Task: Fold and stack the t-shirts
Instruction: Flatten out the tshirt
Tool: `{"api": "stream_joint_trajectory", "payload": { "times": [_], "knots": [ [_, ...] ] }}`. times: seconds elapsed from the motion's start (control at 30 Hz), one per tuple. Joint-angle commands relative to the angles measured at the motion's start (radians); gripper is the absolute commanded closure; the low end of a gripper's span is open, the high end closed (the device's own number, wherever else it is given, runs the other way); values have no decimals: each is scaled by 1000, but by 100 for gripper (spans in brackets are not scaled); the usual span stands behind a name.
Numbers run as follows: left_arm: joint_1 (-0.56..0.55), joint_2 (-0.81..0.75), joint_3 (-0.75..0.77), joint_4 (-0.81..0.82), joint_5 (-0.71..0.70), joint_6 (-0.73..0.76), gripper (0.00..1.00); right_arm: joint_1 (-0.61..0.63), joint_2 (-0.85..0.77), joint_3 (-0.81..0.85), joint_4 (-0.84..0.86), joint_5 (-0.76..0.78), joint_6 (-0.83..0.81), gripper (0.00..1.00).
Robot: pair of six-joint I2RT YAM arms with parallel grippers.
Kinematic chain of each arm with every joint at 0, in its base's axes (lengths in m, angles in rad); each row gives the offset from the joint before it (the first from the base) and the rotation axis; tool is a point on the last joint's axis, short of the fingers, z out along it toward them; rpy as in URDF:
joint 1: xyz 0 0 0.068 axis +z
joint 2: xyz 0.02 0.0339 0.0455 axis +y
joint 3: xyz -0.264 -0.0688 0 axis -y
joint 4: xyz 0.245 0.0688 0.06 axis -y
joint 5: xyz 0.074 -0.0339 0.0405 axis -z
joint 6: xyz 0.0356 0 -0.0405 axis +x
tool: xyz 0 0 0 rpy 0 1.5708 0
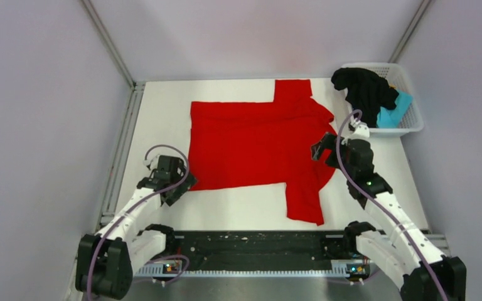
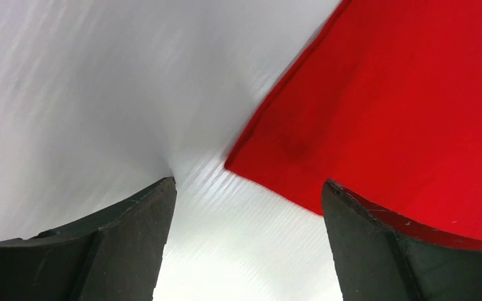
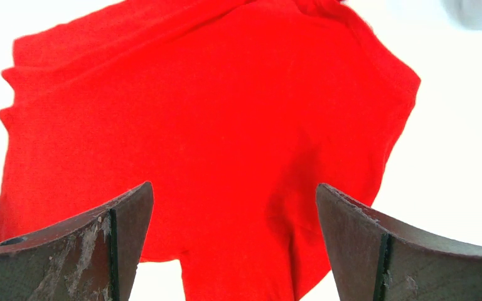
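Observation:
The red t-shirt point(image 1: 257, 144) lies spread flat on the white table, sleeves toward the far and near sides. My left gripper point(image 1: 177, 183) is open and empty, just off the shirt's near left corner point(image 2: 238, 162), low over the table. My right gripper point(image 1: 321, 150) is open and empty above the shirt's right part point(image 3: 226, 125), near the collar end. A black t-shirt point(image 1: 364, 88) and a light blue t-shirt point(image 1: 394, 111) hang crumpled in the white basket point(image 1: 408, 125) at the far right.
An aluminium rail point(image 1: 120, 157) runs along the table's left edge. Grey walls close in the left, far and right sides. A black strip point(image 1: 257, 244) lies along the near edge between the arm bases.

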Motion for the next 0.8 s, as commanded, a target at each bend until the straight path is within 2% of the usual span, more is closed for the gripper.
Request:
{"api": "stream_joint_trajectory", "payload": {
  "times": [0.0, 0.07, 0.17, 0.27, 0.57, 0.63, 0.77],
  "knots": [
    [-4, 87, 9, 145, 32, -16, 12, -3, -80, -30, 93, 19, 13, 1],
    [-4, 138, 28, 158, 29, -13, 18, -3, -92, -36, 93, 20, 12, 1],
    [-4, 203, 57, 175, 45, -6, 32, -3, -91, -38, 91, 38, 11, 1],
    [-6, 242, 55, 223, 84, 0, 51, -2, -77, -39, 86, 47, 11, 1],
    [-6, 299, 58, 287, 126, 29, 86, -2, -8, -23, 75, 59, 9, 1],
    [-6, 301, 61, 291, 124, 40, 100, -3, 8, -11, 63, 56, 11, 1],
    [-6, 278, 66, 273, 112, 67, 100, -2, 33, 18, 2, 68, 35, 1]
  ]
}}
